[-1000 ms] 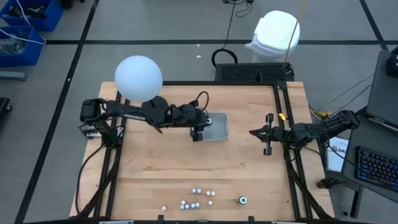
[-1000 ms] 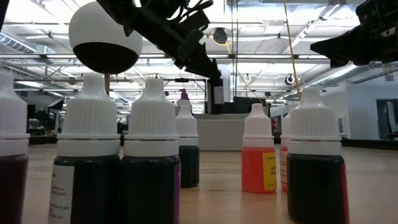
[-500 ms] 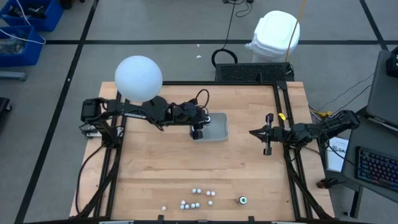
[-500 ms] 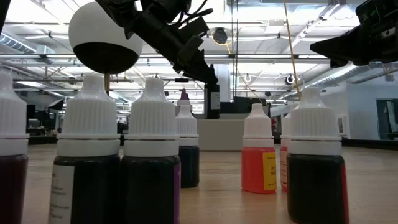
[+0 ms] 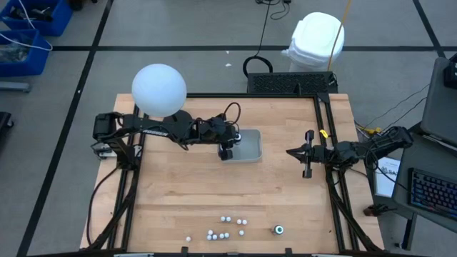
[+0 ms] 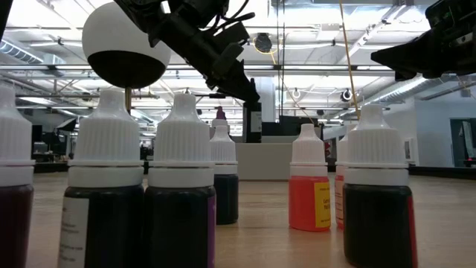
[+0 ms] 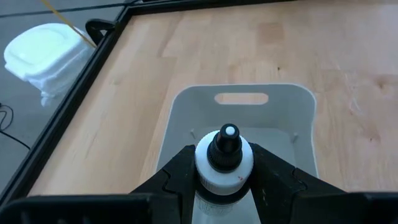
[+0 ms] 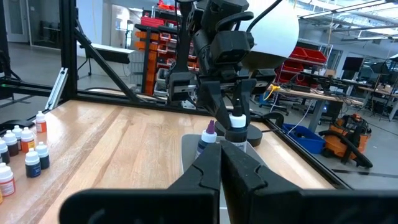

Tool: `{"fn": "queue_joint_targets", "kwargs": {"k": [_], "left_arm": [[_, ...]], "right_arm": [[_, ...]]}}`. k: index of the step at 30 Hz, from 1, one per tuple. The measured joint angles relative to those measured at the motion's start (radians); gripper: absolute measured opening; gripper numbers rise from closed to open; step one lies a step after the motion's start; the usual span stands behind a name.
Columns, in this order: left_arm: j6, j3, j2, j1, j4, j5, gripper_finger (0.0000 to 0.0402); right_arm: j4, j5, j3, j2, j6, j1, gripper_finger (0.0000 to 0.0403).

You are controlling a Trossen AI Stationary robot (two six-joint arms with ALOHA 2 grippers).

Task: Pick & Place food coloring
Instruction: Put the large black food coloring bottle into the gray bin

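Jaws of the left gripper (image 7: 225,180) pinch a bottle (image 7: 224,163) above the tray (image 7: 180,118); the right wrist view shows a purple-capped bottle (image 8: 206,140) inside.

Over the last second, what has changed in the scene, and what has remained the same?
The left gripper drew back a little toward its own side of the table over the grey tray, mostly early in that second, keeping its hold on the white-capped bottle. Nothing was released. The right gripper stayed shut near the right edge, and the bottles at the front edge did not move.
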State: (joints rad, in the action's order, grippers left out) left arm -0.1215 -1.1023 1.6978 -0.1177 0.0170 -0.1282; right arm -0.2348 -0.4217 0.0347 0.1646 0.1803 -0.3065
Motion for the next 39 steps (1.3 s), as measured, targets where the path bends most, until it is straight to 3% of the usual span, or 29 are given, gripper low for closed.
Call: {"fn": "queue_joint_targets", "kwargs": {"k": [24,29,39], "left_arm": [[0.013,0.0,0.0,0.009,-0.044,-0.005,0.0124],[0.049,0.0,0.01,0.013,-0.041,-0.073,0.0124],[0.116,0.001,0.065,0.016,-0.006,-0.09,0.0124]], "right_arm": [[0.0,0.003,0.0,0.0,-0.011,0.0,0.0],[0.001,0.003,0.0,0.0,-0.011,0.0,0.0],[0.003,0.003,0.0,0.005,-0.011,0.0,0.0]]}}
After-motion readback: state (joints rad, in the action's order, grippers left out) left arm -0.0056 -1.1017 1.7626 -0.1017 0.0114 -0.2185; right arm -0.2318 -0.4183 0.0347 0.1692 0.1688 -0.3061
